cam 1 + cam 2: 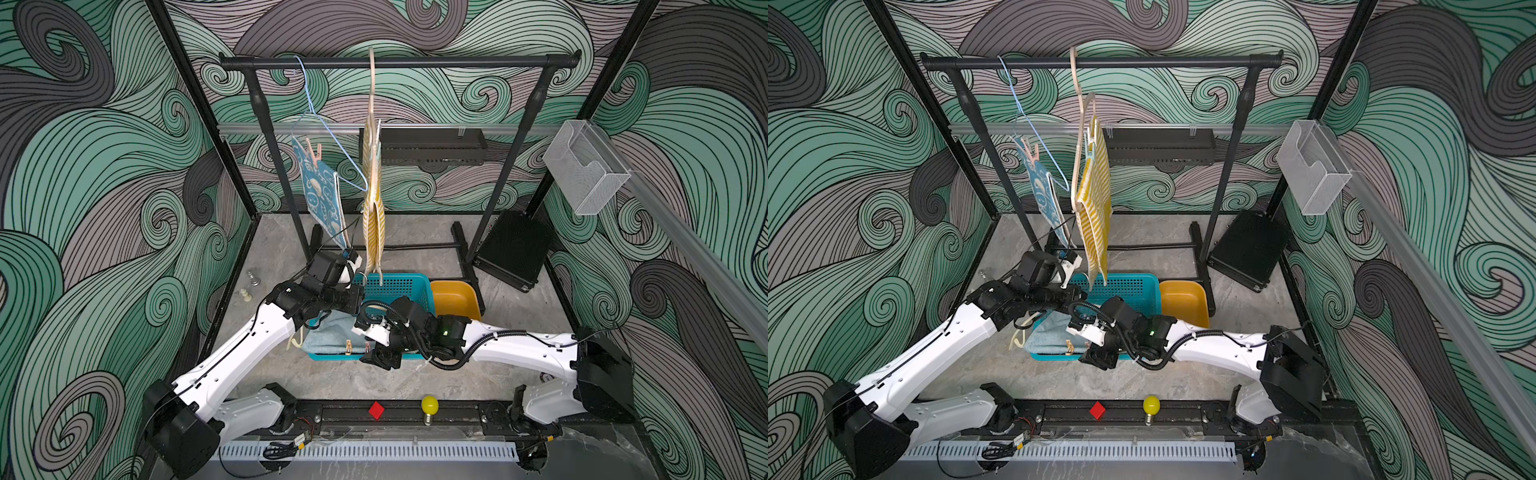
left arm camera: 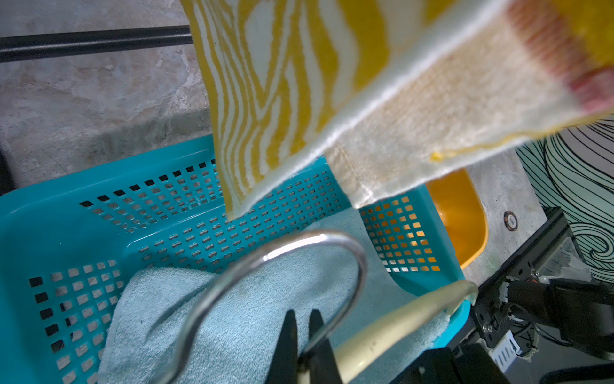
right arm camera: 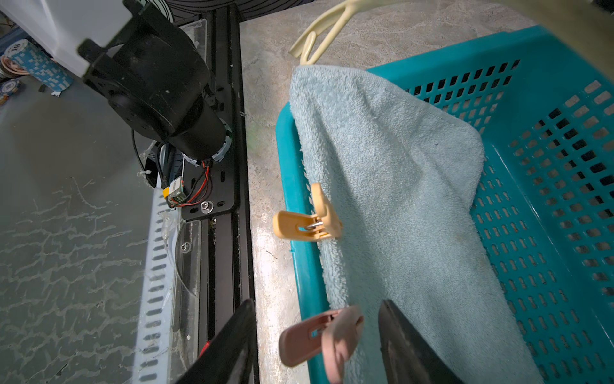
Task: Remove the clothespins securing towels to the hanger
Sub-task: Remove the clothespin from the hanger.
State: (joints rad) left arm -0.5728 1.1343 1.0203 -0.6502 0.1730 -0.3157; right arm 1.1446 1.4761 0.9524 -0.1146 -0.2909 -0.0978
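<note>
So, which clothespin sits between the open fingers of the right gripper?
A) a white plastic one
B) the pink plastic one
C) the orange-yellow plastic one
B: in the right wrist view the pink plastic clothespin on the pale-blue terry towel lies between the fingers of the right gripper; the orange-yellow clothespin is clipped farther off.

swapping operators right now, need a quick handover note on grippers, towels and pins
Left gripper: shut on the hook of the cream hanger, over the basket.
Right gripper: open, jaws either side of the pink pin, not gripping it.
Blue towel: draped over the basket rim, with the pink pin and orange pin clipped on.
Bunny towel and striped towel: hanging from the rail; the bunny towel has pins at its top.
Done: no loose pin seen.
Left: probably pink pin, orange pin, then the hanging towels.
</note>
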